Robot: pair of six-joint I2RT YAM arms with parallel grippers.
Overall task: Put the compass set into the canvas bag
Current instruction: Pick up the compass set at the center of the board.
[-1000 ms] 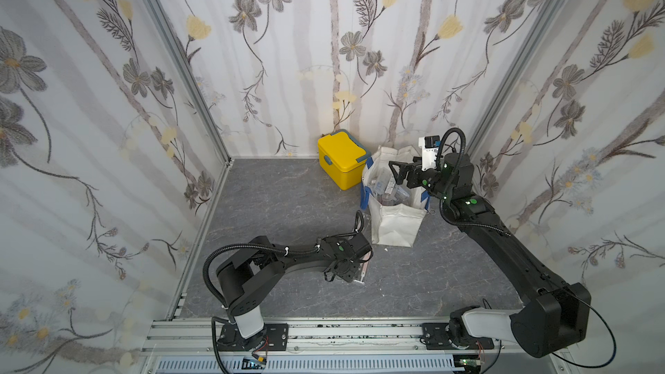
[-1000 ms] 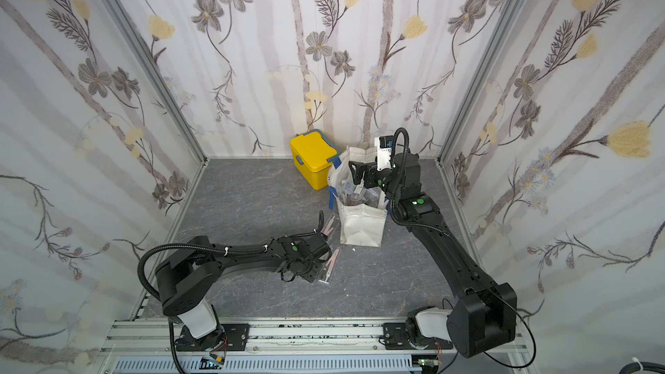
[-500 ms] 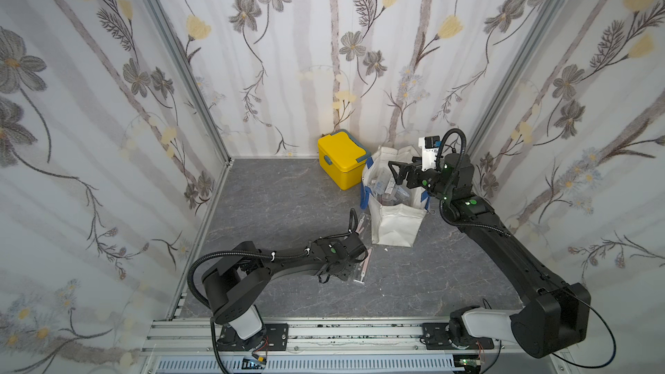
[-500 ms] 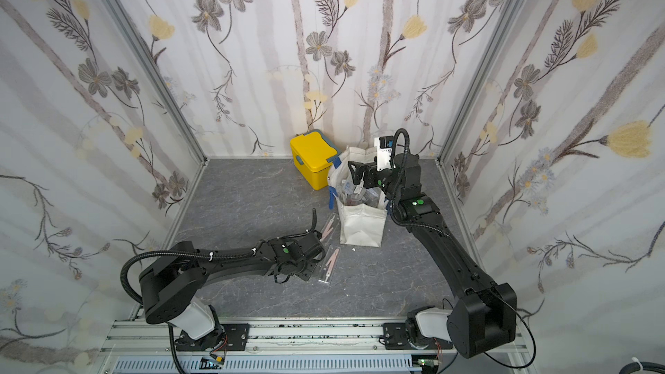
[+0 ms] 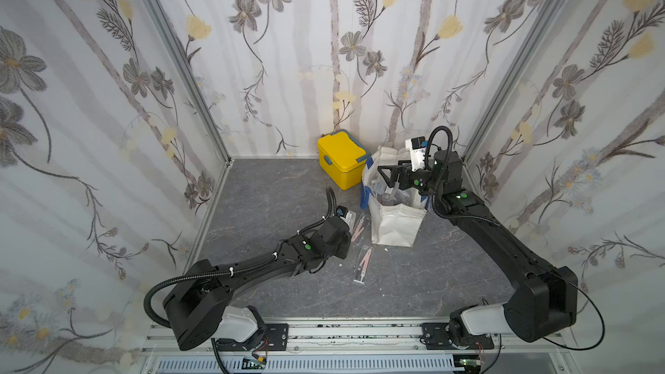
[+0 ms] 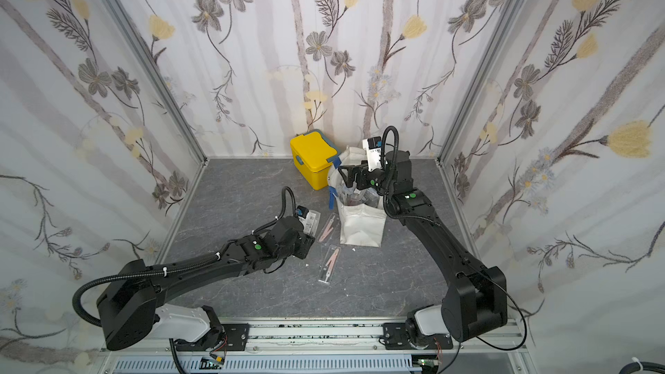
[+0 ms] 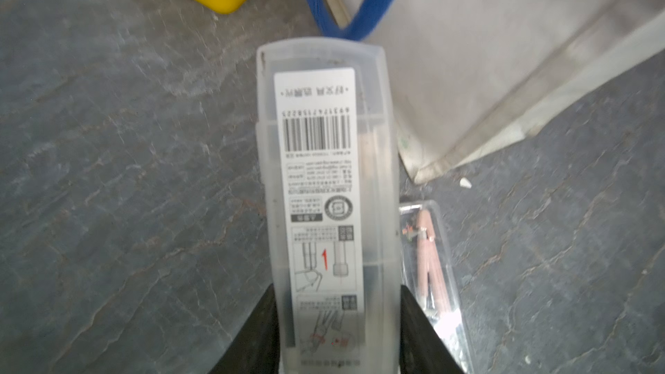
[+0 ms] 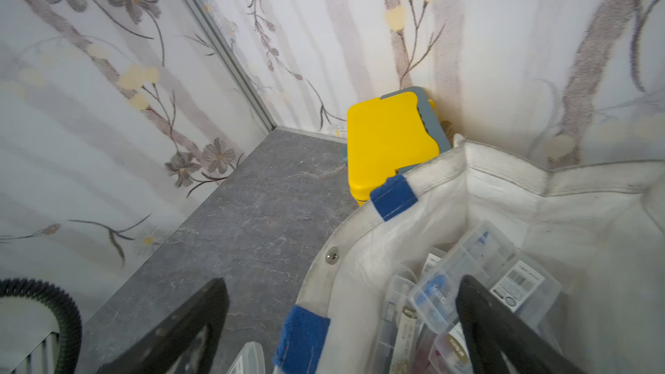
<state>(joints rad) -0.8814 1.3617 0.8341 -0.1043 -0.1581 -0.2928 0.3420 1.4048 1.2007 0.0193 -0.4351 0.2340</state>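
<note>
My left gripper [image 7: 336, 291] is shut on a compass set [image 7: 324, 174], a clear plastic case with a barcode label, held just above the floor beside the canvas bag [image 7: 485, 66]. In both top views that gripper [image 5: 342, 241] [image 6: 303, 239] sits left of the off-white bag [image 5: 394, 217] [image 6: 361, 224], with the held case [image 6: 311, 220] sticking out toward it. Two more cases with pink compasses [image 5: 361, 226] [image 5: 363, 264] lie on the floor. My right gripper [image 5: 390, 178] [image 8: 340, 282] hangs open over the bag's rim, one finger outside, the other inside above several clear cases [image 8: 467, 275].
A yellow lidded box [image 5: 342, 160] [image 8: 388, 138] stands against the back wall, touching the bag's far left side. The bag's blue strap [image 7: 342, 12] hangs down near the held case. Flowered walls close in the grey floor [image 5: 280, 192] on three sides.
My left gripper has closed on the compass set and risen and moved slightly toward the back wall with it. The right arm has barely moved.
</note>
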